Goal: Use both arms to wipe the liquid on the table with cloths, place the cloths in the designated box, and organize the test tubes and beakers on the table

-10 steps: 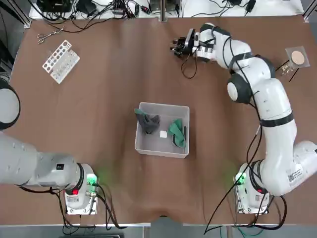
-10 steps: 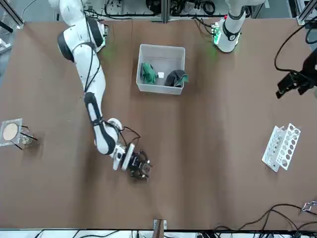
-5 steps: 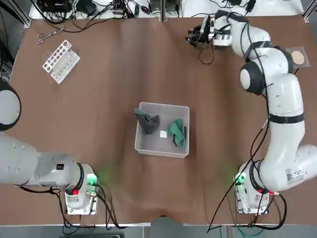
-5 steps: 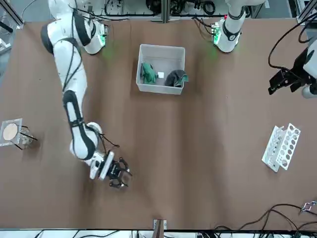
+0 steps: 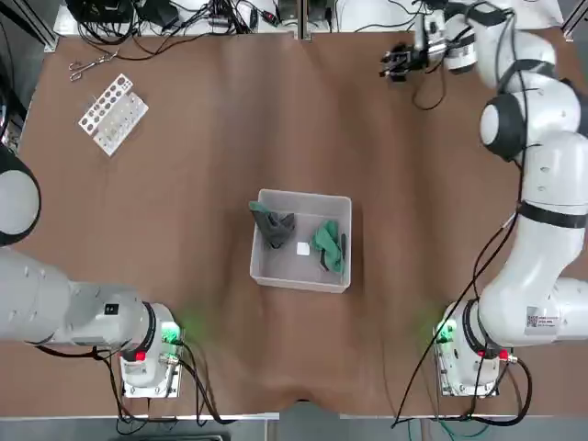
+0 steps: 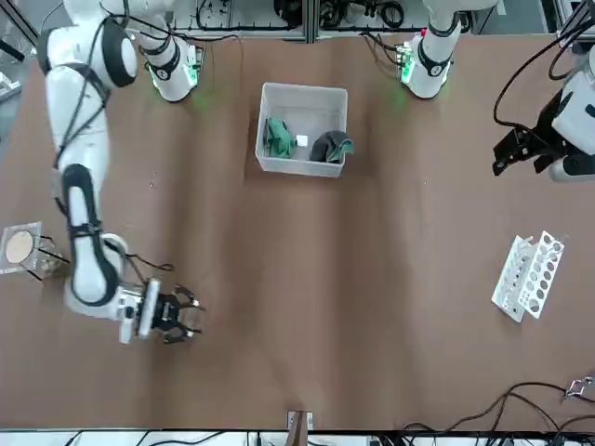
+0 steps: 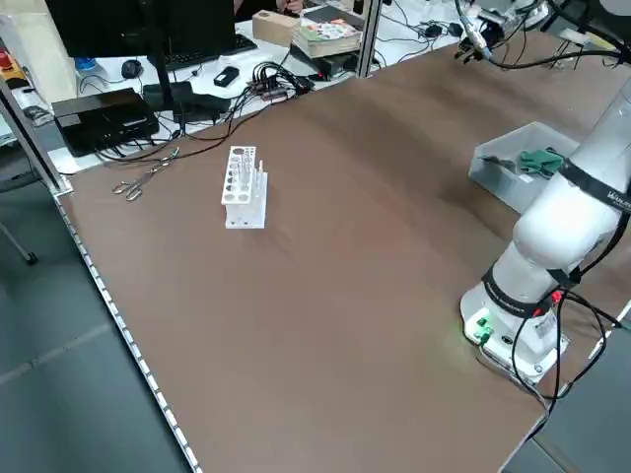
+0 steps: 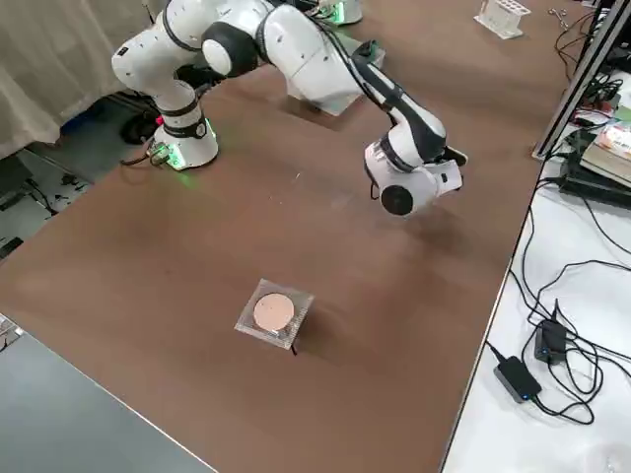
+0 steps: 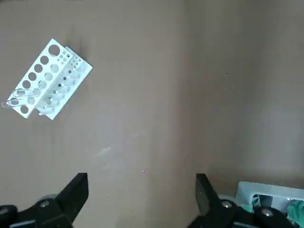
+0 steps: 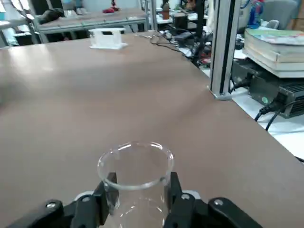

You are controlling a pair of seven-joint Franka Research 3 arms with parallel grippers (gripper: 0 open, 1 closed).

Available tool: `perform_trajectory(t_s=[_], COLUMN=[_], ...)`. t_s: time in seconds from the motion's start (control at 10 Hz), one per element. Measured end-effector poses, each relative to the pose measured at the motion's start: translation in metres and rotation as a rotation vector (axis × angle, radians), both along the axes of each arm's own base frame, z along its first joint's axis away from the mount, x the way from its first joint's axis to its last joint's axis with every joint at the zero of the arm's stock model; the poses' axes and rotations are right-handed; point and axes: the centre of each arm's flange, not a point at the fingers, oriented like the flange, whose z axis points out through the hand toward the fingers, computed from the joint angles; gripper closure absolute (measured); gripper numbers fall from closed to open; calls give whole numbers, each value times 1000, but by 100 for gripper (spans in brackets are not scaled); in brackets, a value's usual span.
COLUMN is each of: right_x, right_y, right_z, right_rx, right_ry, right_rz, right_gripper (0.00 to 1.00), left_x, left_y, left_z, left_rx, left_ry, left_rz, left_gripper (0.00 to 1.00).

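A wide brown table (image 5: 276, 349) fills most of our view, with a white desk (image 7: 212, 94) beyond its far edge. Starting nearest the robot, we find the bases of both white arms on the near side of the table. Just beyond them, around the middle of the table's width, sits the shallow translucent box (image 5: 299, 280). Both cloths lie inside it, crumpled and apart: the dark grey-green cloth (image 5: 276, 228) on the left, the bright green cloth (image 5: 328, 243) on the right, with a small white square (image 5: 303, 248) between them. Out toward the left edge, the left gripper (image 9: 142, 178) hovers above the table, its fingers spread wide with nothing between them. Farther out on the left we see a white perforated rack (image 5: 114, 114), and near the right edge a pale disc (image 6: 19, 247) on a clear square plate (image 8: 249, 325). Farther still, on the right half, the right gripper (image 10: 142, 176) grips a clear glass beaker (image 10: 137, 199) — one finger on each side. Metal scissors (image 5: 92, 64) lie by the far left corner. Last comes the desk, holding tangled black cables (image 5: 152, 41), a monitor (image 7: 108, 34) and stacked books (image 7: 327, 34) — a person's hand (image 7: 284, 6) shows behind.
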Motion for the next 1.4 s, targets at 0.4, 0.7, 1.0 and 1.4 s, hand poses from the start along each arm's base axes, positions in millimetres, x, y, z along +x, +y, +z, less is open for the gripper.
perform_trajectory(t_s=[0.4,0.7,1.0,1.4], right_x=[-22,-68,-115,-155], right_y=[-107,-211,-315,-398], right_z=[47,49,54,77], right_rx=[70,103,114,96], right_ry=[57,141,152,115], right_rz=[120,155,90,15], right_gripper=[49,50,50,49], left_x=[3,4,4,5], left_y=[-9,-9,-9,-9], left_z=[3,5,5,4], left_rx=[-3,-4,-4,-4], left_ry=[-10,-14,-13,-12], left_rz=[1,2,2,2], left_gripper=[1,1,1,1])
